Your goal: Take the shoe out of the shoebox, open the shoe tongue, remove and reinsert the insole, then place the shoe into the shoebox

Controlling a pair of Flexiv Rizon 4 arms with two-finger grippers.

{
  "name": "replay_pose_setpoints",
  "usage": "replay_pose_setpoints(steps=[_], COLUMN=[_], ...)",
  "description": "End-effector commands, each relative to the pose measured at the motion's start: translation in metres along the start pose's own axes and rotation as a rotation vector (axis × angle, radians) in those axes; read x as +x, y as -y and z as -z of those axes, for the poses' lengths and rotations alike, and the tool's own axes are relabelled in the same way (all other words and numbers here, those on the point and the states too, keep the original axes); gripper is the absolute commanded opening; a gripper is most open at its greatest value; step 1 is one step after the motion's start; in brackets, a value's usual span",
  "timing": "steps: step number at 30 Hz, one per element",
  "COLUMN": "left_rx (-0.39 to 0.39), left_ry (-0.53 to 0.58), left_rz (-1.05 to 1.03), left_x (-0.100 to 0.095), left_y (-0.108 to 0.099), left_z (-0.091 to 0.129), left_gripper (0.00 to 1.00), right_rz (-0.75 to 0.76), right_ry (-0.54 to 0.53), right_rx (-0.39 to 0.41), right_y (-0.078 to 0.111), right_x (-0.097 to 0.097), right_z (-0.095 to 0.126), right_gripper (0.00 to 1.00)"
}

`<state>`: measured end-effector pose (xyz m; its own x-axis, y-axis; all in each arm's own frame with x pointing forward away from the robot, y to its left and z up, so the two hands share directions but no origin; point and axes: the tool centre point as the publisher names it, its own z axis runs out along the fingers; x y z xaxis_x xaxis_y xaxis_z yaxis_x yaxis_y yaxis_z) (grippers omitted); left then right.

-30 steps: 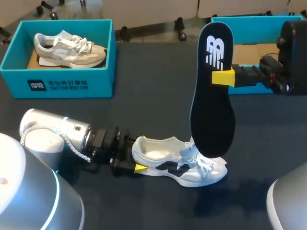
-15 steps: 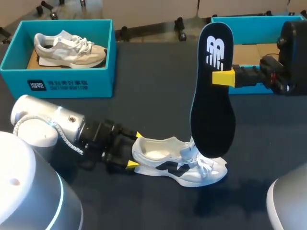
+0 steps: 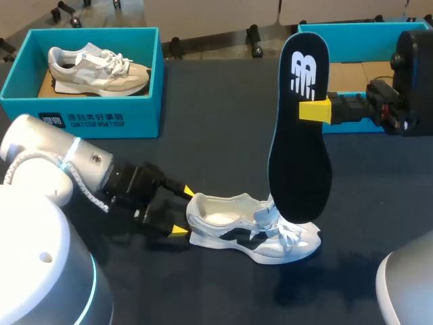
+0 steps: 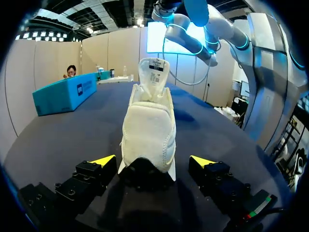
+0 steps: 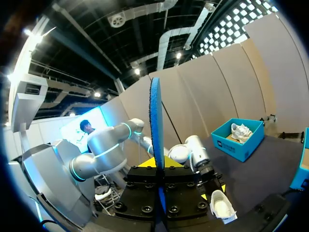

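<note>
The left claw (image 3: 181, 212) gapes open astride the heel of the shoe (image 3: 230, 233) on the tabletop (image 3: 216, 135); that stiff heel looks the firmest hold. The right claw (image 3: 314, 110) pinches the light, bendy insole (image 3: 301, 156) upright over the shoe's laces.

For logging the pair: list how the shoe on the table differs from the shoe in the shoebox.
The table shoe lies on the tabletop, heel between the open fingers of the left gripper; the boxed shoe sits in the teal shoebox, untouched. The table shoe has a black side mark; the boxed shoe has beige panels. Both are pale lace-up sneakers, toes pointing the same way.
</note>
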<state>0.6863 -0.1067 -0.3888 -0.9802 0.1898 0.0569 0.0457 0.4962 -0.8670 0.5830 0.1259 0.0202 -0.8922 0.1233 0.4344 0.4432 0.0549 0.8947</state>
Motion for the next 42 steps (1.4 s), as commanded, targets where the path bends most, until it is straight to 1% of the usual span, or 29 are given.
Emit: replay_pose_setpoints(steps=[1,9,10,11,12,13,14,15,17,19,20,22,23,25,28,29,33,42], left_rx=[-0.042,-0.042,-0.065,-0.086,-0.14,-0.15,-0.175,-0.221,-0.247,-0.329,-0.332,-0.39,-0.402,-0.449,-0.492,-0.516,-0.567,-0.637], left_ry=[-0.001,-0.001,0.024,0.024,0.05,0.038,0.044,0.063,0.045,0.088,0.061,0.051,0.048,0.038,0.009,0.009,0.008,0.012], left_rz=[0.002,0.002,0.012,0.008,-0.002,0.003,-0.009,-0.024,-0.012,-0.066,-0.069,-0.09,-0.111,-0.123,-0.142,-0.15,-0.134,-0.165], left_x=[0.001,0.001,-0.002,-0.004,-0.006,-0.009,-0.01,-0.012,-0.014,-0.014,-0.013,-0.011,-0.009,-0.009,-0.007,-0.006,-0.006,-0.002], left_y=[0.004,0.004,0.008,0.011,0.013,0.015,0.017,0.017,0.018,0.016,0.015,0.013,0.011,0.009,0.007,0.006,0.006,0.015], left_z=[0.004,0.004,0.003,0.003,0.004,0.006,0.009,0.01,0.013,0.012,0.012,0.012,0.012,0.011,0.012,0.012,0.011,0.008], left_gripper=[1.0,1.0,1.0,1.0,1.0,1.0,1.0,1.0,1.0,1.0,1.0,1.0,1.0,1.0,1.0,1.0,1.0,1.0], right_rz=[-0.001,-0.001,-0.001,-0.001,-0.001,-0.001,-0.001,-0.001,-0.001,-0.001,-0.001,-0.001,-0.001,-0.001,-0.001,-0.001,-0.001,-0.001], right_ry=[0.008,0.008,0.008,0.008,0.008,0.008,0.008,0.008,0.008,0.008,0.008,0.008,0.008,0.008,0.008,0.008,0.008,0.008], right_rx=[-0.002,-0.002,-0.002,-0.002,-0.002,-0.002,-0.002,-0.002,-0.002,-0.002,-0.002,-0.002,-0.002,-0.002,-0.002,-0.002,-0.002,-0.002], right_y=[-0.001,-0.001,-0.001,-0.001,-0.001,-0.001,-0.001,-0.001,-0.001,-0.001,-0.001,-0.001,-0.001,-0.001,-0.001,-0.001,-0.001,-0.001], right_x=[0.004,0.004,0.004,0.004,0.004,0.004,0.004,0.004,0.004,0.004,0.004,0.004,0.004,0.004,0.004,0.004,0.004,0.004], right_z=[-0.005,-0.005,-0.005,-0.005,-0.005,-0.005,-0.005,-0.005,-0.005,-0.005,-0.005,-0.005,-0.005,-0.005,-0.005,-0.005,-0.005,-0.005], right_gripper=[0.0,0.0,0.0,0.0,0.0,0.0,0.0,0.0,0.0,0.0,0.0,0.0,0.0,0.0,0.0,0.0,0.0,0.0])
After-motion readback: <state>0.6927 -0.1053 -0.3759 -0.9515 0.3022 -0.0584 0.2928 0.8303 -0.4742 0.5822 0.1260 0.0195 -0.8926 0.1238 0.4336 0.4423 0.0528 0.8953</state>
